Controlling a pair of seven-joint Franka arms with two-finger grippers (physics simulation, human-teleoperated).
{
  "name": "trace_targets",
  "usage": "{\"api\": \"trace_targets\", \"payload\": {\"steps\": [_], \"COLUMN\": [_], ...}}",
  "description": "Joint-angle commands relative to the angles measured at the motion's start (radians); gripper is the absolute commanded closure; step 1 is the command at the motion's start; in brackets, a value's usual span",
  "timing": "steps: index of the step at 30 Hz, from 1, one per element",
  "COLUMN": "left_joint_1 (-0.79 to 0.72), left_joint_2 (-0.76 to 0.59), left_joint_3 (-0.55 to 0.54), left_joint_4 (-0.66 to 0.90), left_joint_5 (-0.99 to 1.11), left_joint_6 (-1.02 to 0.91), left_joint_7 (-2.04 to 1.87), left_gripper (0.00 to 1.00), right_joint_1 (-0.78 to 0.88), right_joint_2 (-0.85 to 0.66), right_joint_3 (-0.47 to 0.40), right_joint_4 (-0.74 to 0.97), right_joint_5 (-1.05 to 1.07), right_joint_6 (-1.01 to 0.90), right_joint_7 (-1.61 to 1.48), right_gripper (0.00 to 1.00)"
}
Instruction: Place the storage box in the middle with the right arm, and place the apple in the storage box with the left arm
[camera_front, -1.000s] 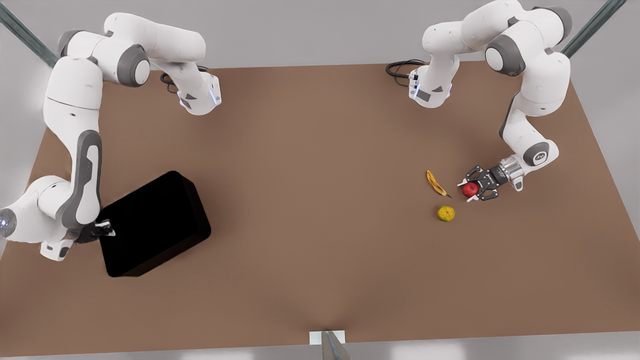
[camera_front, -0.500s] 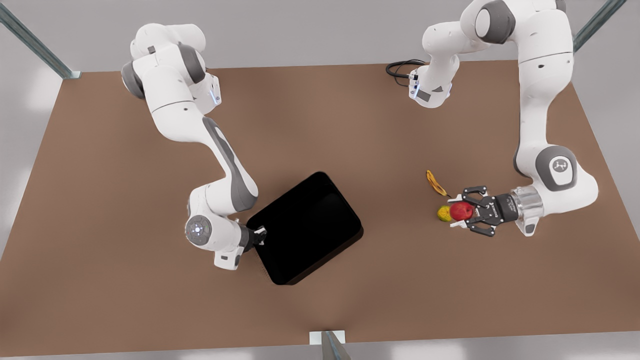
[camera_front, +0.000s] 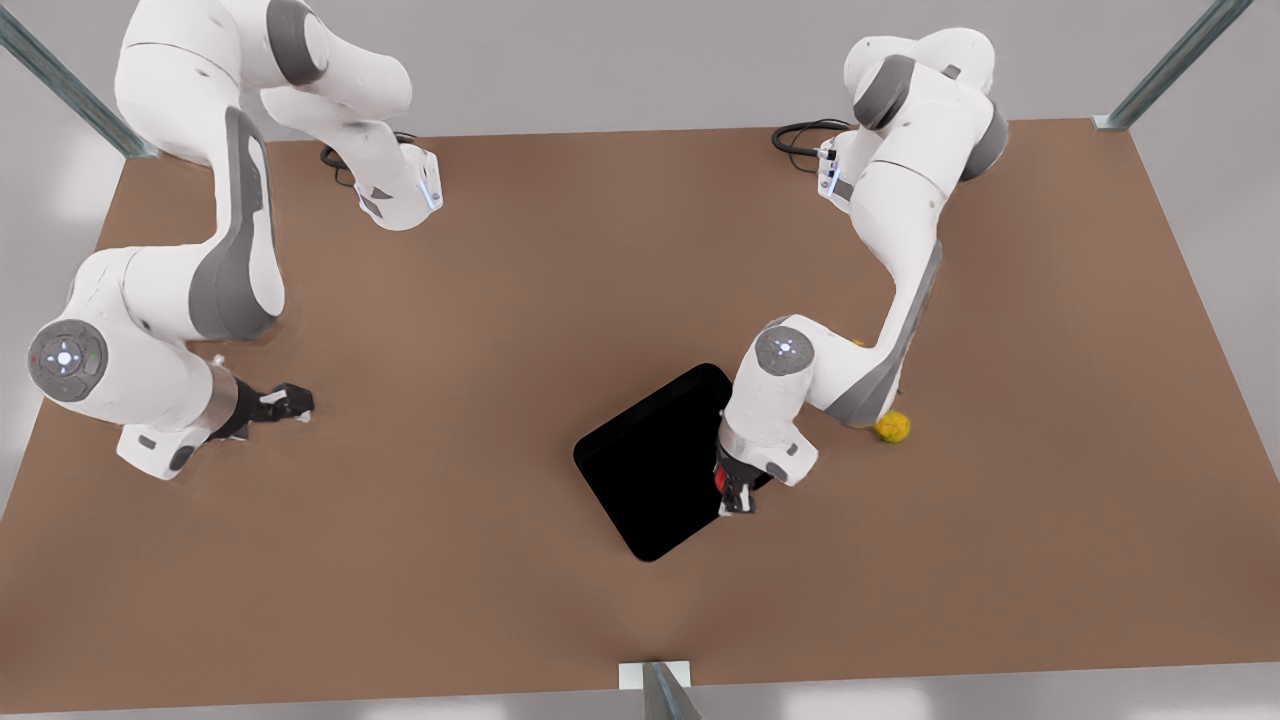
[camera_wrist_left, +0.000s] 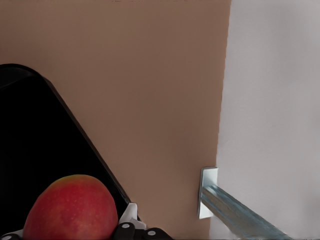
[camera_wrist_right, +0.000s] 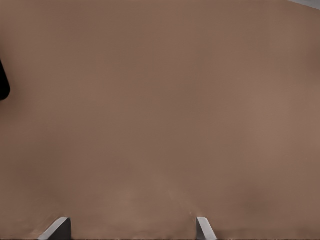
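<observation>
Your left pincer (camera_front: 733, 492) pinches the apple (camera_wrist_left: 72, 208) over the storage box (camera_front: 655, 460) mid-frame; your right pincer (camera_front: 290, 402) waits spread, far left.

A: What's hidden?
B: The left arm covers most of the apple (camera_front: 718, 481) and one corner of the storage box (camera_front: 650, 465)

A: And cut off?
B: The apple at the wrist view's edge
</observation>
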Motion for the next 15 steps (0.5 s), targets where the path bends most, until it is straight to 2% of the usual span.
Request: {"api": "trace_targets", "payload": {"steps": [1,4,11,12,13,14,15], "left_joint_1": [-0.004,-0.092,-0.175,-0.175,-0.176,-0.178,-0.192], "left_joint_2": [0.000,-0.003,-0.010,-0.014,-0.024,-0.038,-0.038], "left_joint_3": [-0.003,0.024,0.023,0.023,0.021,0.015,0.014], "left_joint_4": [0.002,0.002,0.001,0.001,0.001,0.001,0.001], "left_joint_5": [-1.017,-1.011,-1.000,-0.998,-0.994,-0.989,-0.989], "left_joint_6": [-0.039,-0.038,-0.058,-0.059,-0.072,-0.089,-0.090], "left_joint_7": [0.087,0.001,-0.040,-0.044,-0.044,-0.045,-0.057], "left_gripper": [0.79,0.79,0.77,0.74,0.50,0.00,0.00], "right_joint_1": [0.002,-0.024,-0.024,-0.024,-0.024,-0.024,-0.026], "right_joint_2": [-0.013,-0.050,-0.037,-0.031,-0.030,-0.030,-0.025], "right_joint_3": [0.000,0.007,0.004,0.004,0.004,0.004,0.004], "right_joint_4": [-0.008,-0.033,-0.036,-0.035,-0.035,-0.036,-0.035], "right_joint_5": [-0.009,-0.042,-0.042,-0.042,-0.042,-0.042,-0.042], "right_joint_6": [-0.004,-0.048,-0.084,-0.094,-0.096,-0.097,-0.097], "right_joint_7": [0.000,0.002,0.005,0.006,0.005,0.005,0.005], "right_gripper": [0.00,0.00,0.00,0.00,0.00,0.00,0.00]}}
